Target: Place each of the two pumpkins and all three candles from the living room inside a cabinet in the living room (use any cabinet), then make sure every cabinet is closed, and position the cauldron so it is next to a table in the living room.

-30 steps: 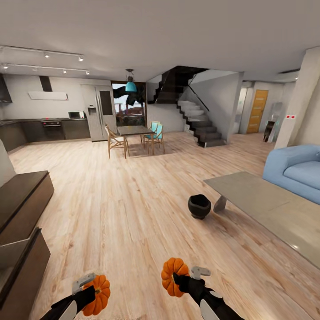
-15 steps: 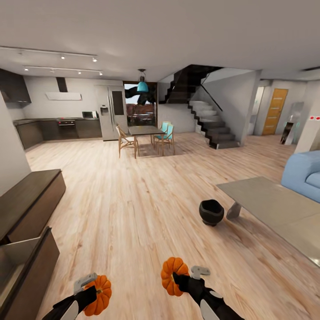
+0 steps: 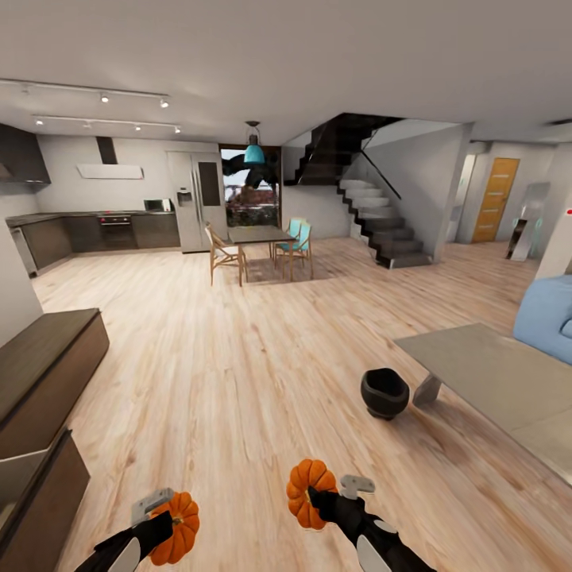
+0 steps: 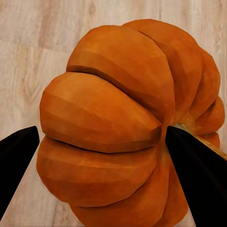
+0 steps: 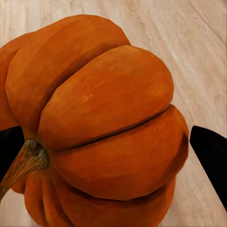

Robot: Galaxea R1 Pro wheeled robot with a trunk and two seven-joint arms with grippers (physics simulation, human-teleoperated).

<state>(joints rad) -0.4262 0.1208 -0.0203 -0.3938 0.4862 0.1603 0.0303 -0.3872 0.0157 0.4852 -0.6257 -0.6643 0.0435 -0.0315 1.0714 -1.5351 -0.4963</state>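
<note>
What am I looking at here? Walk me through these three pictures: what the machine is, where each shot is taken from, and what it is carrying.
This is a computer simulation of a wheeled robot with two arms, each ending in a two-fingered claw.

The wide picture comes from a camera on its head, looking forward and down. At the bottom you see the left claw shut on one orange pumpkin and the right claw shut on the other pumpkin.

The two close-ups come from cameras near each claw. The black shapes at the edges are the fingers.

Ahead, a black cauldron sits on the wooden floor beside a low grey table. The long dark cabinet runs along the left, with one drawer pulled open.
</note>
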